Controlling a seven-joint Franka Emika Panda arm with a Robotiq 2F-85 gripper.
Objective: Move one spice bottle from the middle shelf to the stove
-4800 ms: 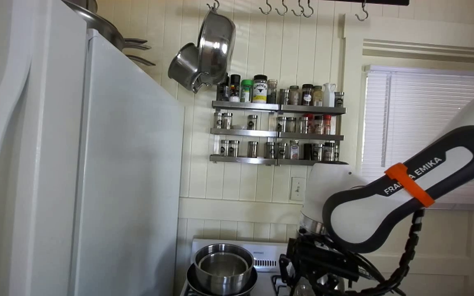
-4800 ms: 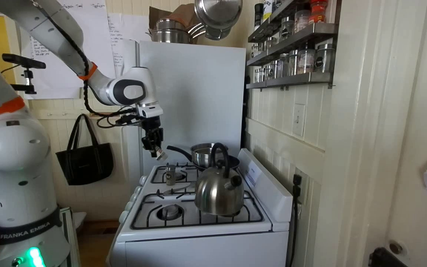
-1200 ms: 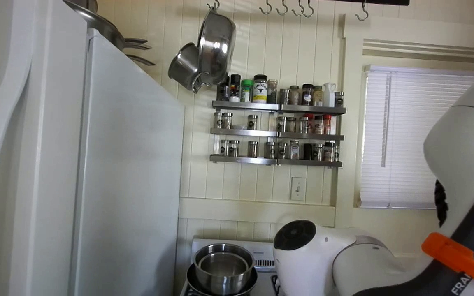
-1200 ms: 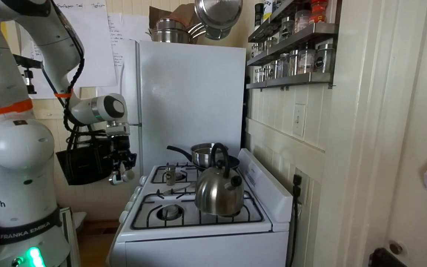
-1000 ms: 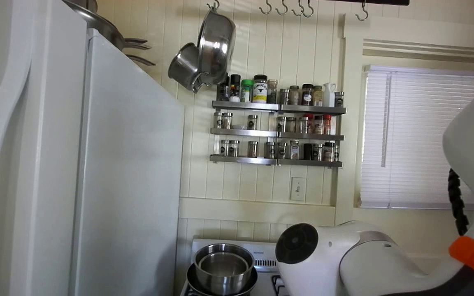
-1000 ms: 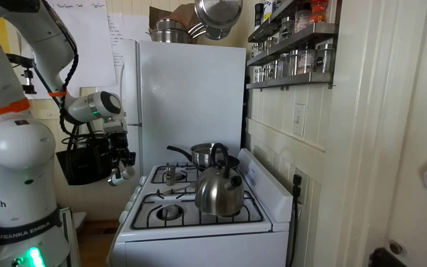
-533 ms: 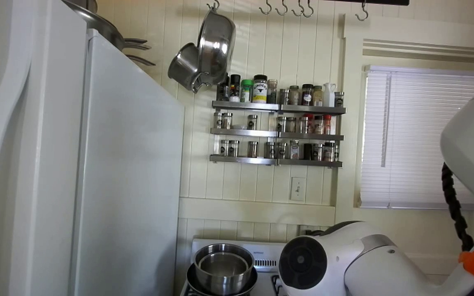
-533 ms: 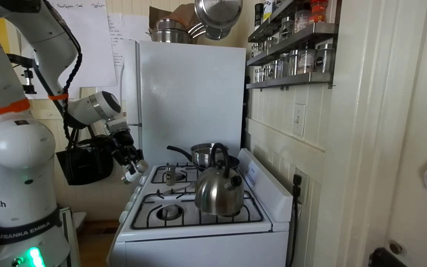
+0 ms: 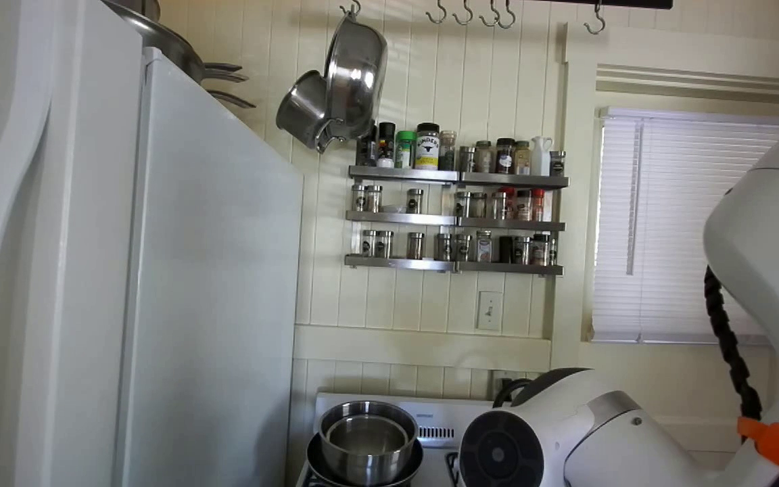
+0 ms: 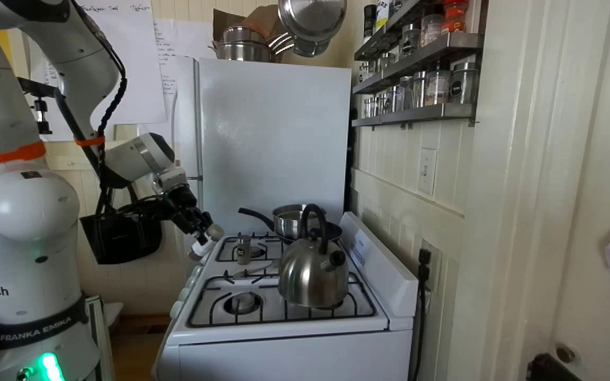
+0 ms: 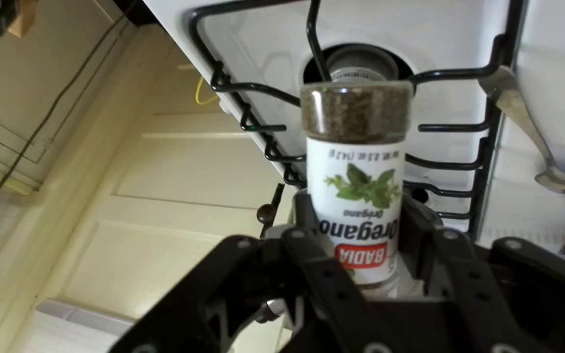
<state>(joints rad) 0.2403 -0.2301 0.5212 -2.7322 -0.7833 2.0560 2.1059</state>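
One oregano bottle is clamped between the black fingers, its label upside down in the wrist view. In an exterior view the bottle hangs tilted by the front edge of the stove surface; whether over it or short of it is hard to say. A small jar stands upright on the stove surface, near a kettle, and more jars line the middle shelf.

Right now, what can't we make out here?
Labels of jars on the middle shelf, in both exterior views: too small.
Front of the stove, in an exterior view: cut by bottom edge.
Back of the oregano bottle, wrist view: turned away.
Inside the kettle, in an exterior view: its body blocks.
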